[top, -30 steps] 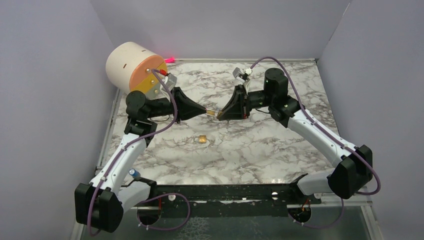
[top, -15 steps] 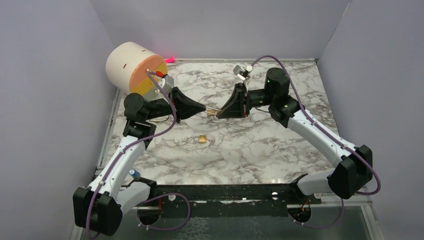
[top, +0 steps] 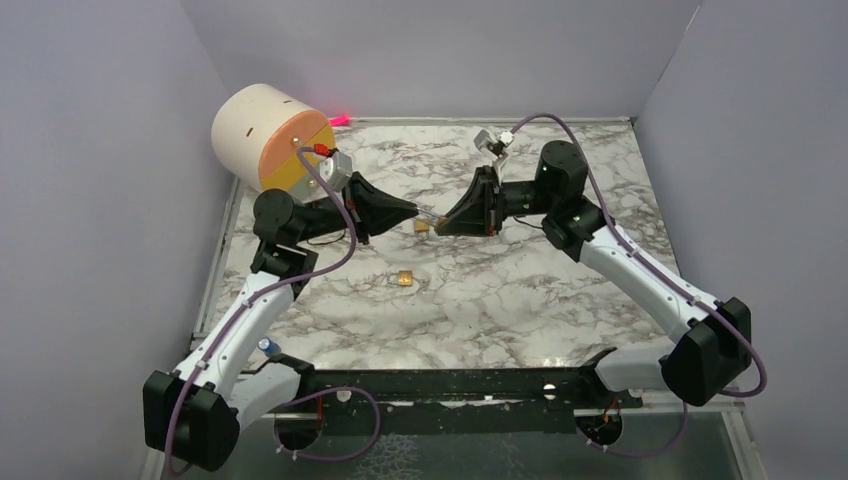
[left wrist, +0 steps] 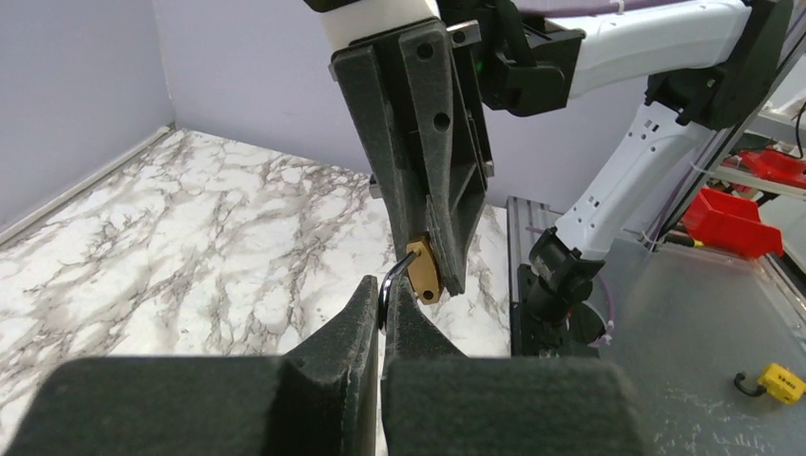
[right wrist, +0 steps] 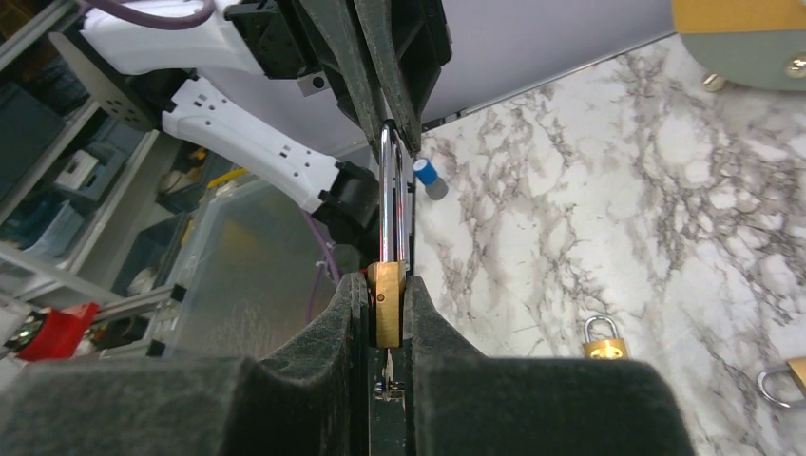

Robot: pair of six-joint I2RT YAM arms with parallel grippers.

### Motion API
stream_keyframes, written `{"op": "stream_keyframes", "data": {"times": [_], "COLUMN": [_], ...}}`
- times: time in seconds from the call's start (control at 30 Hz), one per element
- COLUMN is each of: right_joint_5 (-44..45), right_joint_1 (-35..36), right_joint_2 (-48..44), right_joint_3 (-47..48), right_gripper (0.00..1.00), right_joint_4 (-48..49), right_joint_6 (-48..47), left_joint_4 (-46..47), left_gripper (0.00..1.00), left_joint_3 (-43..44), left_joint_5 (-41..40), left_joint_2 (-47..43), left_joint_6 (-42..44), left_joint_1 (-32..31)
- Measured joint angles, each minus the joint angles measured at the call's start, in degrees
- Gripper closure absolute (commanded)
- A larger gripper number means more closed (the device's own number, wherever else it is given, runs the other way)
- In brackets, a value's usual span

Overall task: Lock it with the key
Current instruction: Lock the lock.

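R hand [right wrist: 385, 285] clamps brass padlock [right wrist: 387, 318] by its body, held in air over rear-centre of table [top: 520, 290]; L hand [left wrist: 382, 294] pinched shut on its shiny steel shackle [right wrist: 390, 190]. Red bin [left wrist: 727, 223] off-table at R, contents not discernible.

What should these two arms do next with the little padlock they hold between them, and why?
Probably the left gripper should press the shackle down toward the brass padlock body, which the right gripper clamps. Both grip the lock in mid-air, tip to tip. I cannot tell whether the shackle is fully seated.
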Motion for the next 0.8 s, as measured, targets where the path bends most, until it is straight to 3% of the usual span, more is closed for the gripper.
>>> {"op": "stream_keyframes", "data": {"times": [0.43,0.5,0.7,0.8], "right_joint_5": [7.4,7.1,5.3,4.7], "right_joint_1": [-0.7,-0.7,-0.7,-0.6], "right_joint_2": [-3.7,-3.6,-3.6,-4.0], "right_joint_3": [-3.4,-3.1,0.7,1.3], "right_gripper": [0.99,0.99,0.99,0.99], "right_joint_4": [-0.6,-1.7,-9.3,-10.5], "right_joint_6": [-5.1,-6.7,-13.6,-15.5], "left_joint_4": [1.3,-1.4,-21.2,-24.0], "left_gripper": [1.00,1.00,1.00,1.00], "left_joint_3": [1.0,2.0,10.8,12.3], "left_joint_5": [-10.4,-10.7,-11.2,-11.1], "left_joint_2": [3.7,3.6,2.8,2.1], "left_joint_6": [-0.3,1.0,13.3,15.3], "left_joint_1": [-6.4,-6.7,-8.7,-9.4]}}
